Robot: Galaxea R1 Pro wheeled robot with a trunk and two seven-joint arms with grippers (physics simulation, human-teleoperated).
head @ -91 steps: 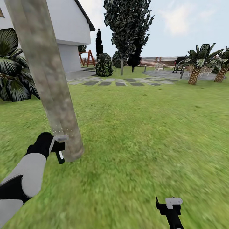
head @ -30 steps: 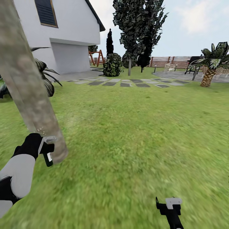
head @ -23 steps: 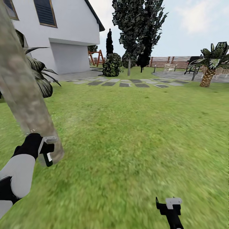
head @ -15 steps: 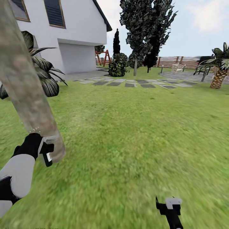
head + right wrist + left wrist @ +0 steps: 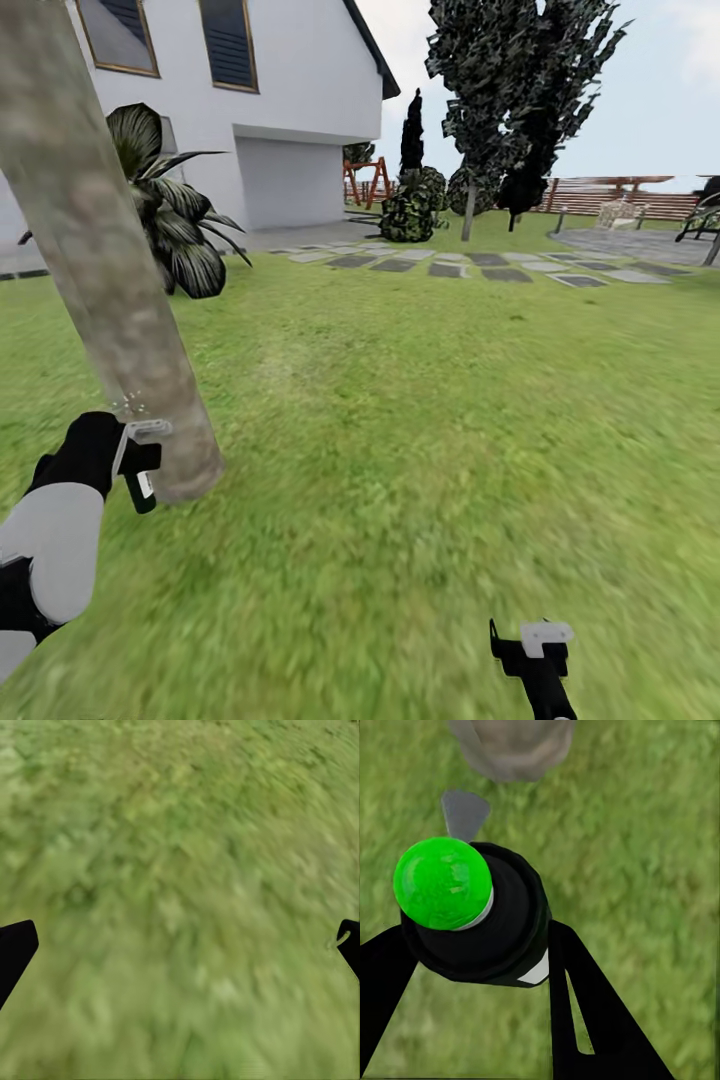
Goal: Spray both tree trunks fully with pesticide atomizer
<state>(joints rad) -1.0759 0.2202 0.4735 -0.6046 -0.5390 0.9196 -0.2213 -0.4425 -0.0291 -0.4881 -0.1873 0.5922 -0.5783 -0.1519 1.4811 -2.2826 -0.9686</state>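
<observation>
A thick mottled grey-brown tree trunk (image 5: 110, 260) leans across the left of the head view and meets the grass near my left arm. My left gripper (image 5: 138, 468) is shut on the pesticide atomizer (image 5: 141, 488), a black bottle with a grey-white trigger head, held right against the trunk's base. Tiny pale specks float just above the head. In the left wrist view the atomizer (image 5: 484, 919) sits between the black fingers (image 5: 585, 1005), with the trunk's foot (image 5: 510, 746) just beyond. A second tall tree (image 5: 468, 205) stands far off. My right gripper (image 5: 530, 645) hangs open over the grass (image 5: 180, 870).
A white house (image 5: 290, 110) and a broad-leaved shrub (image 5: 175, 220) lie behind the trunk. Grey stepping stones (image 5: 480, 265) cross the lawn toward a paved patch (image 5: 640, 245) and a brown slat fence (image 5: 620, 195). Open lawn spreads to the right.
The whole picture has slid to the right, so the camera has turned left. My left gripper keeps the atomizer at the trunk's base; the right gripper has not moved.
</observation>
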